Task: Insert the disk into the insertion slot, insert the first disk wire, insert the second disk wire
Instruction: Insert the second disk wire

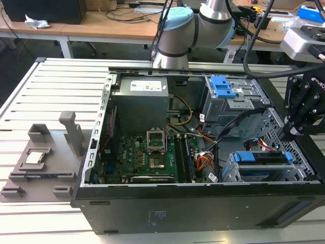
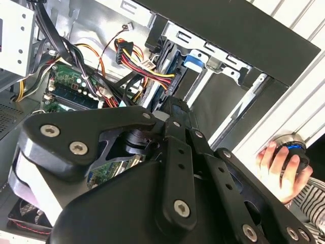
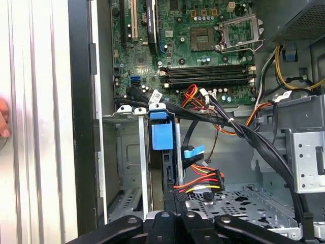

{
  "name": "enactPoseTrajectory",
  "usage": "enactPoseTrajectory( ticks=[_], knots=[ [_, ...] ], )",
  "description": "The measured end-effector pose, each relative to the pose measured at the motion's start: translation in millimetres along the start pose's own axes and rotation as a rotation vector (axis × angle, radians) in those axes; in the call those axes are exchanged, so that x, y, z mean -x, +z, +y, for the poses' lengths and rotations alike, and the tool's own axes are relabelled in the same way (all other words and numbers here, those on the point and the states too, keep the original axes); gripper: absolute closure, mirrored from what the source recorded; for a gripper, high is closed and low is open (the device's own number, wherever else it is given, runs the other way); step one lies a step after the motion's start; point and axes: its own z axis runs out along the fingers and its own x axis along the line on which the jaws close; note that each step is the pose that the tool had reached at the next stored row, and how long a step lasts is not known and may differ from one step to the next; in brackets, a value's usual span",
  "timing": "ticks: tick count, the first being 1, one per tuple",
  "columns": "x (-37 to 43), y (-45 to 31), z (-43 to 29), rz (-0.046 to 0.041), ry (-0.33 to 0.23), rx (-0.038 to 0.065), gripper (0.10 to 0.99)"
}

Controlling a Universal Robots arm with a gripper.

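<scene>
The disk (image 1: 261, 158) in its blue carrier sits inside the insertion slot (image 1: 231, 174), the low grey cage at the case's front corner on the exterior view's right. My gripper (image 1: 292, 133) hangs just beyond the cage's far end. In the first wrist view the gripper (image 3: 175, 201) is shut just short of the black plug of a disk wire (image 3: 200, 180) with red, yellow and black leads, at the disk's (image 3: 162, 134) back edge. A blue-plugged wire (image 3: 193, 151) lies beside it. The second wrist view shows the gripper (image 2: 174, 105) under the same leads (image 2: 147, 71), near the slot (image 2: 223, 66).
A taller grey cage with a blue latch (image 1: 223, 86) stands behind the slot. Black cable bundles (image 3: 254, 137) cross over the motherboard (image 1: 147, 157). A person's hand (image 2: 282, 168) rests on a round knob outside the case. Grey fixtures (image 1: 40, 162) sit on the slatted table.
</scene>
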Motion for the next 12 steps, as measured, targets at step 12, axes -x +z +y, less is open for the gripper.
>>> enactPoseTrajectory(
  ticks=[12],
  knots=[
    [22.8,18.5,28.7,0.0039,-0.002,0.0,0.784]
  ],
)
